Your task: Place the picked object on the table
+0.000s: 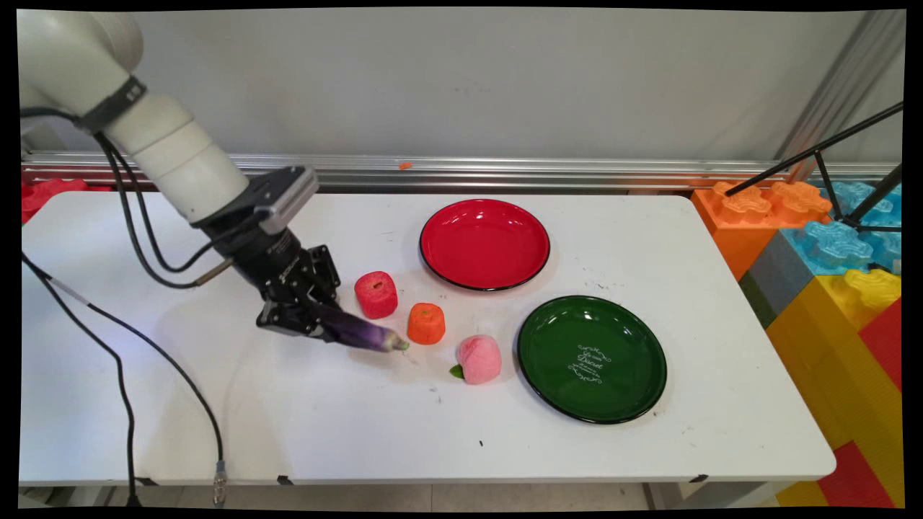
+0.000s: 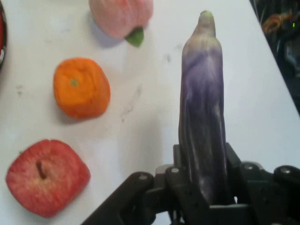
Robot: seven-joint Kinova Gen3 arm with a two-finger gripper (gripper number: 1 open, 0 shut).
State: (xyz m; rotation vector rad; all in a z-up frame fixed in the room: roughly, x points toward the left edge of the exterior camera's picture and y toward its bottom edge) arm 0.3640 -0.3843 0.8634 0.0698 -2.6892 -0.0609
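Low | gripper [image 1: 317, 321] clamps eggplant [image 1: 364, 334] | orange [image 1: 426, 324] beside tip

White bench [image 1: 303, 425] carries a red plate [image 1: 484, 245] near the far edge and a green plate [image 1: 591, 358] with white lettering toward the right edge. Off the right edge, big foam blocks [image 1: 829, 259] in orange, blue, yellow, red. Black tripod legs [image 1: 829, 155] over them.
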